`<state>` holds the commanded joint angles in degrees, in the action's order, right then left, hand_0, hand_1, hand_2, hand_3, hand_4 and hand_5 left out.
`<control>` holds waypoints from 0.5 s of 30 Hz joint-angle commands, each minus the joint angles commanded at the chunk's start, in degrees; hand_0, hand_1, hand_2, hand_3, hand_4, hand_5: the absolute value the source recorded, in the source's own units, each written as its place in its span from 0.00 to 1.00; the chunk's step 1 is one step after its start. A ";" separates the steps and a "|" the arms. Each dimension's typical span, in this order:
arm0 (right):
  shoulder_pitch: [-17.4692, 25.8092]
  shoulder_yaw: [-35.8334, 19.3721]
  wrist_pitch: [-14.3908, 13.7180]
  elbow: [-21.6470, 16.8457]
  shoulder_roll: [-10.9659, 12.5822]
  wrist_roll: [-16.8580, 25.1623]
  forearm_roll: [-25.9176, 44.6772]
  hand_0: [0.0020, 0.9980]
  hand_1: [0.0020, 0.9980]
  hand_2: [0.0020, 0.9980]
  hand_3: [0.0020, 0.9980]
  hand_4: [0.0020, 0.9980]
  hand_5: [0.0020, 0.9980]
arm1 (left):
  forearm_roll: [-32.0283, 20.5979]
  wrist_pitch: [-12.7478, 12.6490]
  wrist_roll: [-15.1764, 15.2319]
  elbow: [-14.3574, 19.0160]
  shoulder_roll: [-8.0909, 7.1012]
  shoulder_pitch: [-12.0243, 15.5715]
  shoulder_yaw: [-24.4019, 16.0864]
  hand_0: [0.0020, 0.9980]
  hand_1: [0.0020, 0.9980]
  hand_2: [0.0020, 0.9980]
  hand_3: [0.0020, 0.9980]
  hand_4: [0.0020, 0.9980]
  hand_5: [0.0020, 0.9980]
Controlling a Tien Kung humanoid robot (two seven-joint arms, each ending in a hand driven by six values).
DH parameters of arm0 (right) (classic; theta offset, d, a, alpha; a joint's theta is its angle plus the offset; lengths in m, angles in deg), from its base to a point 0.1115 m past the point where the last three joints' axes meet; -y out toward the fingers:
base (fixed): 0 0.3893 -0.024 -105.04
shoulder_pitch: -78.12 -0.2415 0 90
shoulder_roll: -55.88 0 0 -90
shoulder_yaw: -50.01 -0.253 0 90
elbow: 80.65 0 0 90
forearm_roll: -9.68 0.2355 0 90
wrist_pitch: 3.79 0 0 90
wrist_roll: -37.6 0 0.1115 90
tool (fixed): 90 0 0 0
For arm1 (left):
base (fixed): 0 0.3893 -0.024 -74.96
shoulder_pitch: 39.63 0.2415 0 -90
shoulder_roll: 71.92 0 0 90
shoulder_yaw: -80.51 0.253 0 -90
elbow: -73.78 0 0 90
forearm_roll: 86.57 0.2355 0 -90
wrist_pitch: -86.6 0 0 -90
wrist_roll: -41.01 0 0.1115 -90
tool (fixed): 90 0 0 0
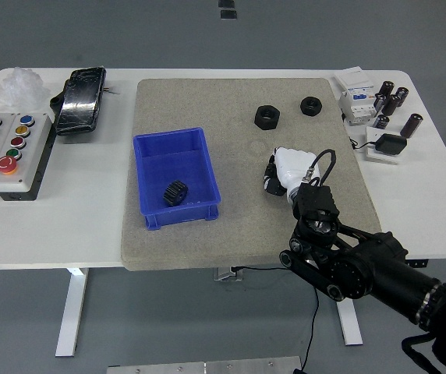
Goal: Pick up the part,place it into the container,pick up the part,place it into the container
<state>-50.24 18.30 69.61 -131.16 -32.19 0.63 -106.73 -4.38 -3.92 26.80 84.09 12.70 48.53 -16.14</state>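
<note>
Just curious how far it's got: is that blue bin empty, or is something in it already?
Not empty. One black gear lies on the floor of the bin, near its front wall.

A black gear [175, 192] is seen in a blue container [150, 159] on a grey-beige mat [231, 101], laid over a white table [90, 226]. Two black nuts [267, 116] are shown beyond the white-backed right hand [284, 171] and black arm [355, 261].
</note>
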 joint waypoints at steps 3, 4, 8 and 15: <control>0.08 0.69 -0.57 0.42 -0.07 0.20 0.64 0.37 0.52 0.31 0.42 0.17 0.12 | -0.06 0.02 0.04 0.00 0.01 -0.03 0.09 0.61 0.54 0.55 0.62 0.61 0.34; 0.10 0.96 -0.76 0.53 -0.09 0.31 0.88 0.37 0.52 0.31 0.42 0.17 0.12 | -0.06 0.02 0.04 0.00 0.01 -0.03 0.09 0.61 0.54 0.55 0.62 0.61 0.34; 0.07 1.32 -1.33 0.22 0.07 0.59 0.93 0.38 0.51 0.30 0.41 0.12 0.09 | -0.04 0.02 0.06 0.00 0.00 -0.05 0.08 0.61 0.54 0.55 0.62 0.61 0.34; -1.59 0.96 -2.07 -6.79 2.29 -0.01 -1.51 0.38 0.51 0.30 0.40 0.12 0.09 | -0.05 0.00 0.04 0.00 -0.05 -0.02 0.05 0.61 0.55 0.55 0.62 0.61 0.34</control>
<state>-51.83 19.26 67.54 -137.94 -29.89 0.62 -108.24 -4.44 -3.92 26.84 84.09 12.65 48.52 -16.10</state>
